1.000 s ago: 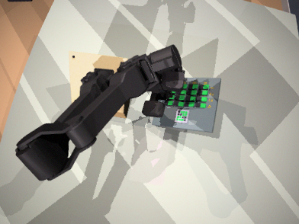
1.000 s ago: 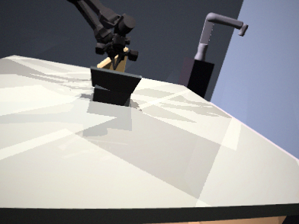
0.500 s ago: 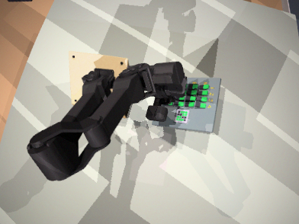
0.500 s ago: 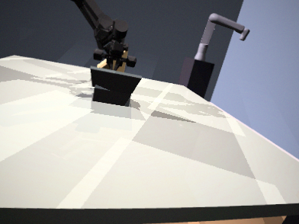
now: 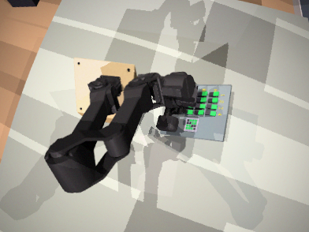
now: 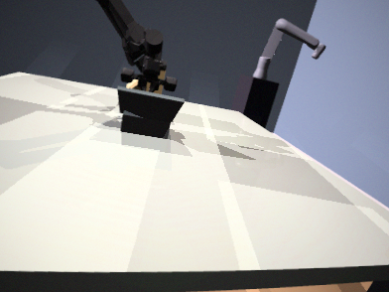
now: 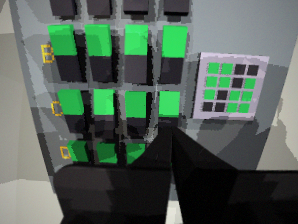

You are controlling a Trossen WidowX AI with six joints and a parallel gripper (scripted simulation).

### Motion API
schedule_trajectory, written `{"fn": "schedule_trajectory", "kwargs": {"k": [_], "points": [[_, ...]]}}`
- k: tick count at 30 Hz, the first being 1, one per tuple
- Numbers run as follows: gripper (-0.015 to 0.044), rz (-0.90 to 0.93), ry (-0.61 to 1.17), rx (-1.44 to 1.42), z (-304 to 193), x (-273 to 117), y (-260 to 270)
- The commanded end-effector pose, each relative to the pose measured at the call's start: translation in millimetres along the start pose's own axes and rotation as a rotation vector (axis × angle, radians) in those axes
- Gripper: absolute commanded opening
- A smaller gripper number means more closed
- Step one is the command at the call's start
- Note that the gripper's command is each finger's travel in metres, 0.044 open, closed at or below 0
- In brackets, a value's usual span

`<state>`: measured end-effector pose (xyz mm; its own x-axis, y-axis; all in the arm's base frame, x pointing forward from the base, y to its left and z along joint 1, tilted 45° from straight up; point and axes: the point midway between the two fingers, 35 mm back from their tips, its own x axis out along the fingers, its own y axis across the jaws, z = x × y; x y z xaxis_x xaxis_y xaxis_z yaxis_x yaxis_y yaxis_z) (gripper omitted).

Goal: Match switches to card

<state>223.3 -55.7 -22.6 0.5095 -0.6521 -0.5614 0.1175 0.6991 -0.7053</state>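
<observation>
The switch panel [image 5: 221, 130] [image 6: 149, 103] [image 7: 220, 30] is tilted on a stand. In the wrist view, row B [image 7: 175, 41] and row C [image 7: 104, 102] show green far halves and dark near halves; B's third dark half looks paler. Most tilts are hard to tell. Row D [image 7: 106, 152] is partly covered by the fingers, and only row A's dark near halves [image 7: 136, 6] show. The card [image 5: 191, 125] [image 7: 230, 115] reads, far to near: green green dark dark; green green dark green; green dark green green; dark dark green green. My gripper [image 7: 169, 132] is shut and empty, its tips by C's rightmost switch's near edge; contact is unclear.
The arm [image 5: 118, 138] [image 6: 119, 17] reaches over the panel and hides its left part in the top view. The tan base plate [image 5: 84, 84] lies left of the panel. A grey arm [image 6: 270, 47] on a dark pedestal [image 6: 260, 96] stands in the background.
</observation>
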Motion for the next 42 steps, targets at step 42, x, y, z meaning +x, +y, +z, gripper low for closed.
{"fn": "schedule_trajectory", "kwargs": {"k": [42], "points": [[0.0,0.003,0.002,-0.006,-0.9,4.6,0.7]]}}
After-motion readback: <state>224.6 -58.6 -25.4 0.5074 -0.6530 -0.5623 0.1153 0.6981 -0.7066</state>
